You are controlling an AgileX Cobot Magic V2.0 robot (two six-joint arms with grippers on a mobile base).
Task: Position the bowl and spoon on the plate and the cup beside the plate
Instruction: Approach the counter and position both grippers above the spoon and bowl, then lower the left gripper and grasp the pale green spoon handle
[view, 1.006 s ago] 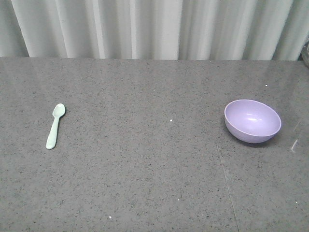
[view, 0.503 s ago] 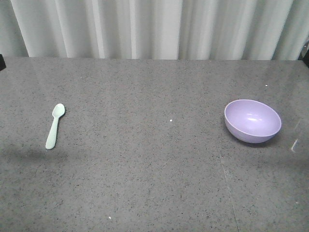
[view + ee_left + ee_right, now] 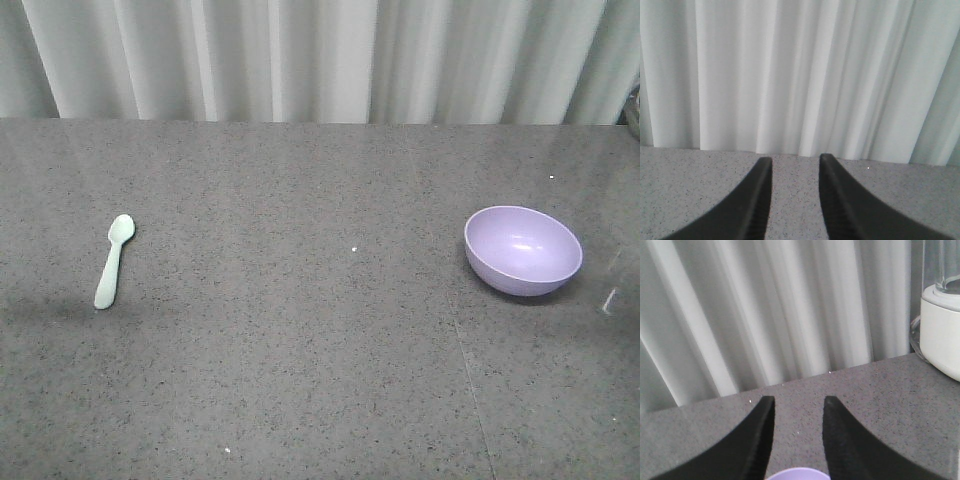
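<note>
A grey speckled table (image 3: 320,380) meets a white curtain (image 3: 300,60) at its far edge; the purple bowl (image 3: 523,250) sits upright near the right edge; the green spoon (image 3: 114,260) lies flat near the left edge, well apart; the left fingers (image 3: 752,200) are spread, empty; the right fingers (image 3: 752,440) are spread too, the bowl's rim showing between them.

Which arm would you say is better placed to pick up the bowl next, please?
Likely the right. The bowl sits on the table, to the right, and its rim shows just below the open right hand in that wrist view. The left hand sees only table and curtain.
</note>
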